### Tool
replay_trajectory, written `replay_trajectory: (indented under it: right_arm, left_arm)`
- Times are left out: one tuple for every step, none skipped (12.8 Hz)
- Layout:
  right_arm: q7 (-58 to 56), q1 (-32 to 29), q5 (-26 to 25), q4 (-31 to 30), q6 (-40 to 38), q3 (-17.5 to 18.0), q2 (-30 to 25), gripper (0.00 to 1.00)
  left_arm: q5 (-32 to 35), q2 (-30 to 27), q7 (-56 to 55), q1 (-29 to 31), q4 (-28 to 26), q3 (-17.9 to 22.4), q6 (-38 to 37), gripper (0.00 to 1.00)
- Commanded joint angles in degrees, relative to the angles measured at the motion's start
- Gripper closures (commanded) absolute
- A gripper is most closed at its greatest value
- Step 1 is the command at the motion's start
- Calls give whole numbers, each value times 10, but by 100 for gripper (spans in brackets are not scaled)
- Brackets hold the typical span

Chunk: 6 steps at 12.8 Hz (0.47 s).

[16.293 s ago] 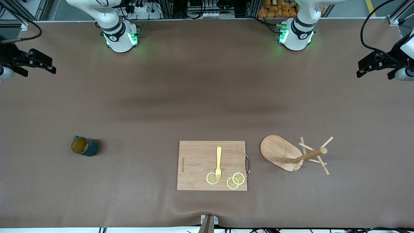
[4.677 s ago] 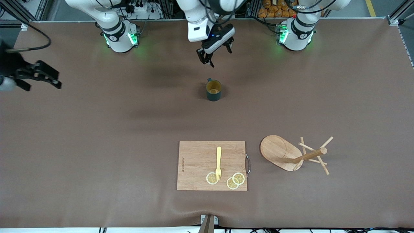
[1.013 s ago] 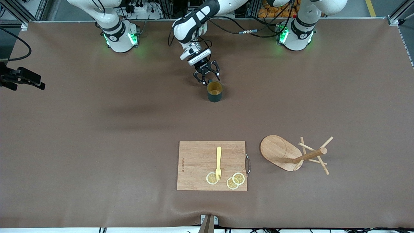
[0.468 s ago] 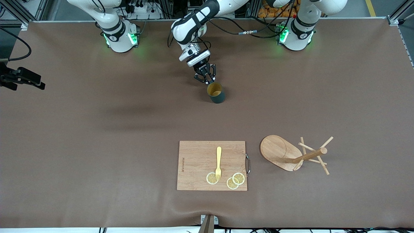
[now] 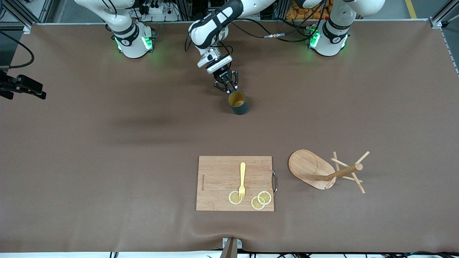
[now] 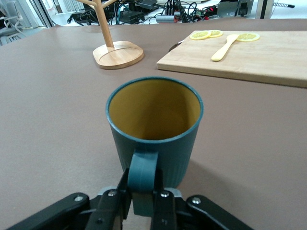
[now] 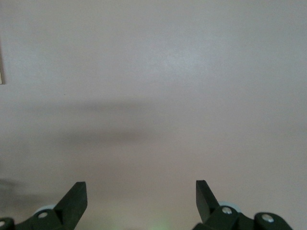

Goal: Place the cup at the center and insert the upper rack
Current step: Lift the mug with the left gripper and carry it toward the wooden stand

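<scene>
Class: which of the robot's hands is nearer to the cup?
Left. The left hand is shut on the cup's handle; the right hand waits open at the table's edge.

Cup (image 5: 237, 103) shifted from right arm's end of table to middle, nearer robot bases. Left gripper (image 5: 229, 88), earlier parked at table edge, now down at cup, fingers (image 6: 113, 207) clamped on handle; cup tipped slightly. Right gripper (image 5: 34, 91) drawn back toward table's edge.
</scene>
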Motion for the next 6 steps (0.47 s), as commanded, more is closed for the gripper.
replay_trajectory:
  right_arm:
    - [0, -2, -6, 4, -5, 4, -3, 0]
    - [0, -1, -6, 4, -5, 4, -3, 0]
    - [0, -1, -5, 4, -5, 4, -3, 0]
    - [0, -1, -1, 4, -5, 4, -3, 0]
    - [1, -2, 18, 4, -8, 4, -3, 0]
    - [7, -3, 32, 4, -25, 3, -3, 0]
  left_arm:
    - [-7, -2, 3, 4, 40, 1, -3, 100]
    - [-14, -3, 3, 9, 51, 1, -3, 100]
    - [-23, -5, 3, 13, 61, 1, -3, 100]
    - [-30, -7, 3, 17, 67, 1, -3, 100]
    - [-38, -8, 3, 19, 74, 0, -3, 100]
    - [-48, -11, 3, 21, 82, 0, -3, 100]
